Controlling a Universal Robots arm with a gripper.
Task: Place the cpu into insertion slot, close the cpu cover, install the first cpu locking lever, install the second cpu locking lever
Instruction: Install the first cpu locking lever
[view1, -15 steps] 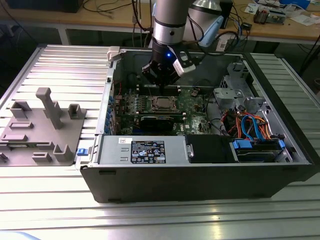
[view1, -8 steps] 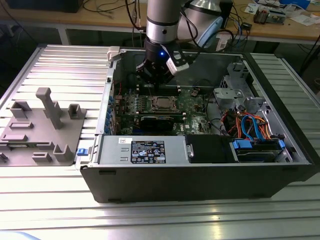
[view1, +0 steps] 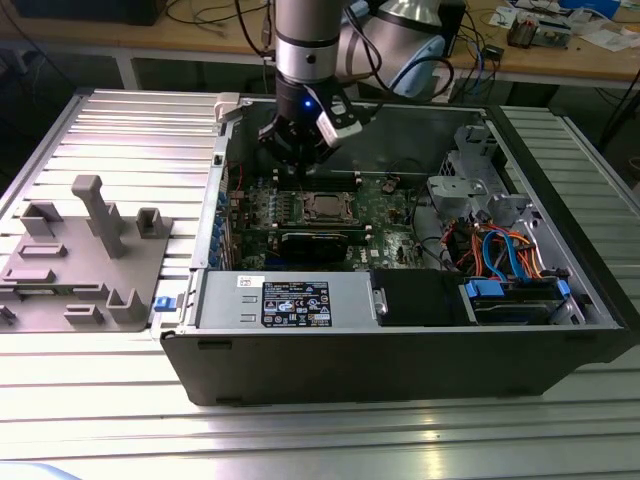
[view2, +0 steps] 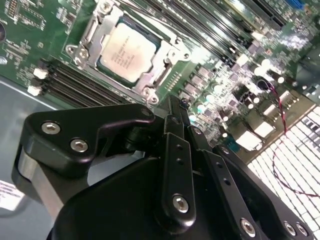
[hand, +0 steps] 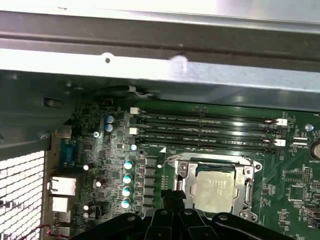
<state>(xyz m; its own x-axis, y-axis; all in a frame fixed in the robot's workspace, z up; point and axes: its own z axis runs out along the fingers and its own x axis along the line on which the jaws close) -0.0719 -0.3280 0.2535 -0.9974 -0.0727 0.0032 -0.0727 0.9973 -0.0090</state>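
black hand (view1: 300, 150) clenched and empty, pointing down just above the covered cpu (view1: 325, 206)

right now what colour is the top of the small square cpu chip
Silvery-grey metal top, clearest in the second wrist view.

Silvery cpu (view2: 122, 52) seated flat in insertion slot (hand: 248, 181); cpu cover (view2: 159, 71) closed around it.

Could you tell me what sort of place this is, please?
Probably a robotics lab or test bench: an open computer case lies on a ribbed aluminium table, and a cluttered wooden workbench with cables stands behind it.
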